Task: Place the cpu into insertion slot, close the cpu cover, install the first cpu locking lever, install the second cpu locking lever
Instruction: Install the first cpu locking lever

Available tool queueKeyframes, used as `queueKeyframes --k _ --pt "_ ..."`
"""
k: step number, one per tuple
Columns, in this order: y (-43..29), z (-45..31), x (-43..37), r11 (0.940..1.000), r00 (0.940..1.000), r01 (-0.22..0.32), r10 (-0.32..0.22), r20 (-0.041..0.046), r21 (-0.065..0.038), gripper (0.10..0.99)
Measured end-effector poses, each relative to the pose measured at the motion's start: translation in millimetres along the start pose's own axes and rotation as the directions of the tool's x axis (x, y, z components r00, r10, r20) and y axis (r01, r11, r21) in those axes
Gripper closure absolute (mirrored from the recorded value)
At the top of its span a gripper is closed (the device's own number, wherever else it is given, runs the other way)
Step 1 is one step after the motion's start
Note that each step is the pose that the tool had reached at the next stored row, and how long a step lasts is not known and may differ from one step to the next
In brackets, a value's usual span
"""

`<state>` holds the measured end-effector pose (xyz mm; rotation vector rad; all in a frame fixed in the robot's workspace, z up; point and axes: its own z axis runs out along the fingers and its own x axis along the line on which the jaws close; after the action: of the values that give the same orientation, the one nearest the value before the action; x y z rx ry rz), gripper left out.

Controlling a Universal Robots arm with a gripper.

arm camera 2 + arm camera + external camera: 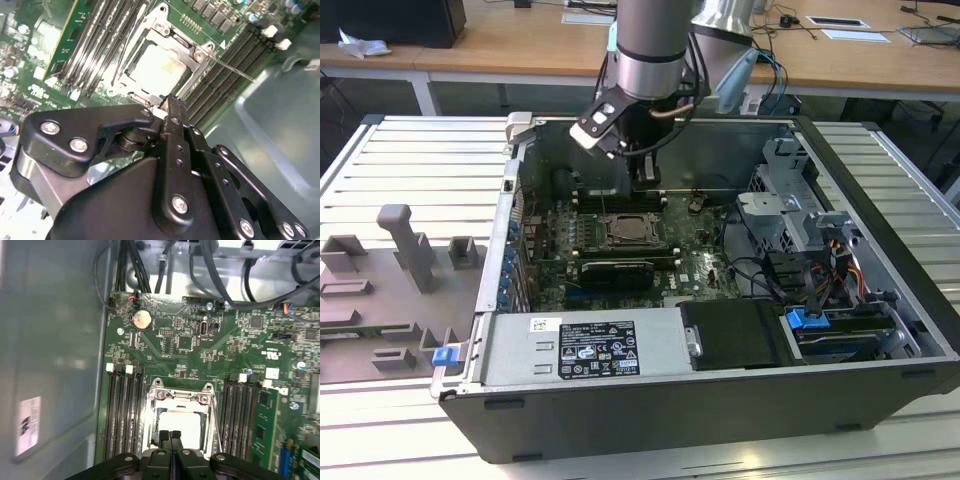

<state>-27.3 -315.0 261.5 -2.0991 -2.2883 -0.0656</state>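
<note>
Your hand (170,435) hangs just over the cpu (186,421), fingertips (163,435) pinched together on nothing. Closed like that, it suits pushing rather than gripping. The cpu cover (180,396) looks lowered.

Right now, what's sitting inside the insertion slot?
The cpu lies in it, its pale metal top showing through the square cut-out of the cpu cover. The cover's frame hides the chip's edges, the chip hides what lies beneath, and the gripper blocks one edge.

Exterior view wide, wrist views share insertion slot (156,412)
</note>
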Motion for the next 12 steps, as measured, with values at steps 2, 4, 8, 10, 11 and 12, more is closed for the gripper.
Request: queueKeyframes --k 2,4,8,10,11,12 --pt "0.1 -8.2 0.5 1.0000 1.0000 0.000 0.000 -0.0001 0.000 0.980" --pt "0.2 -20.8 1.1 1.0000 1.0000 0.000 0.000 -0.0001 0.000 0.980" --pt "0.2 -24.8 1.3 1.0000 1.0000 0.001 -0.001 0.0021 0.000 0.980" --pt "0.1 -24.8 1.4 0.9994 0.9994 0.035 -0.035 0.0020 0.002 0.980" --pt "0.2 -24.8 1.4 0.9983 0.9983 0.058 -0.058 0.0017 0.004 0.980" --pt "0.2 -24.8 1.4 0.9972 0.9972 0.075 -0.075 0.0016 0.004 0.980"
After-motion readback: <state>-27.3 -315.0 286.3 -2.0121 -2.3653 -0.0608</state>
